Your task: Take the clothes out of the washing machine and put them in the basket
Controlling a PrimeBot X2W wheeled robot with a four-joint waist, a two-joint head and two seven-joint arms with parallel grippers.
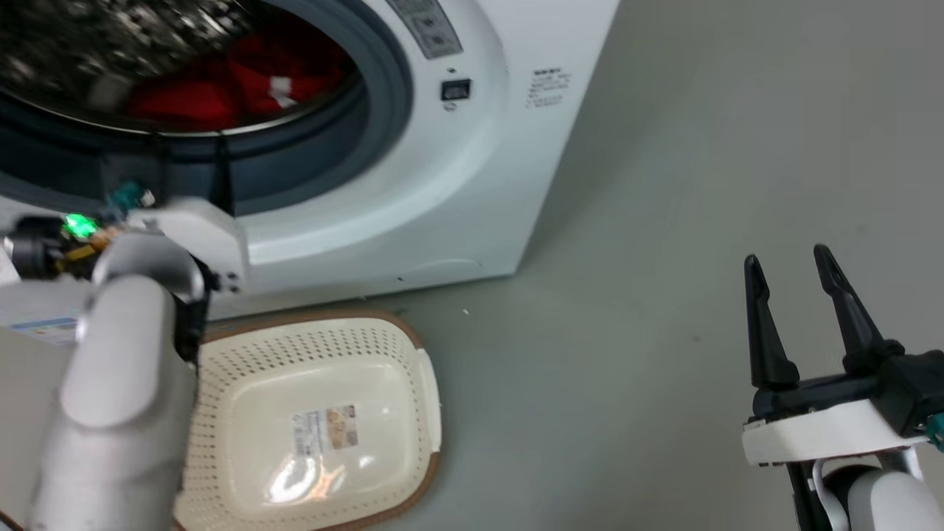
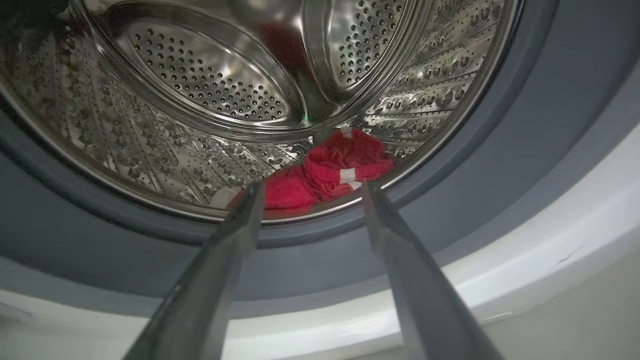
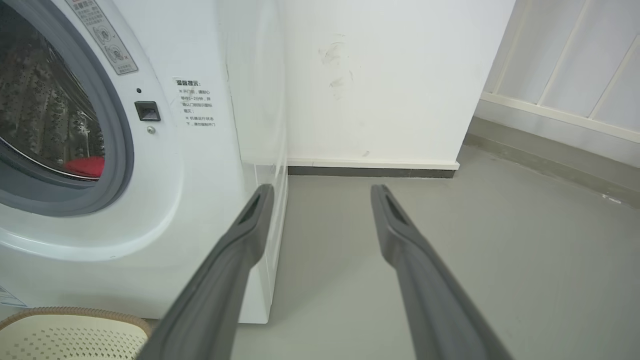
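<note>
Left gripper (image 2: 312, 186): fingers spread wide, holding nothing, aimed into the washing machine (image 1: 457, 206). Just past the tips we note the grey door seal (image 2: 450, 215). Beyond it the red clothes (image 2: 345, 157) lie bunched at the front lip of the drum (image 2: 200, 85), dead ahead, their clump running across the finger gap. We judge the left arm nearer (right gripper (image 1: 787, 254) hangs open over the floor (image 1: 664, 221), well apart). The basket (image 1: 398, 324) sits just before the machine.

A smooth grey floor (image 1: 664, 184) is seen. A white wall (image 3: 400, 100) is marked by a few faint smudges (image 3: 336, 55), and a dark strip (image 3: 370, 172) is laid along its bottom. White panels (image 3: 575, 65) are set beside it.
</note>
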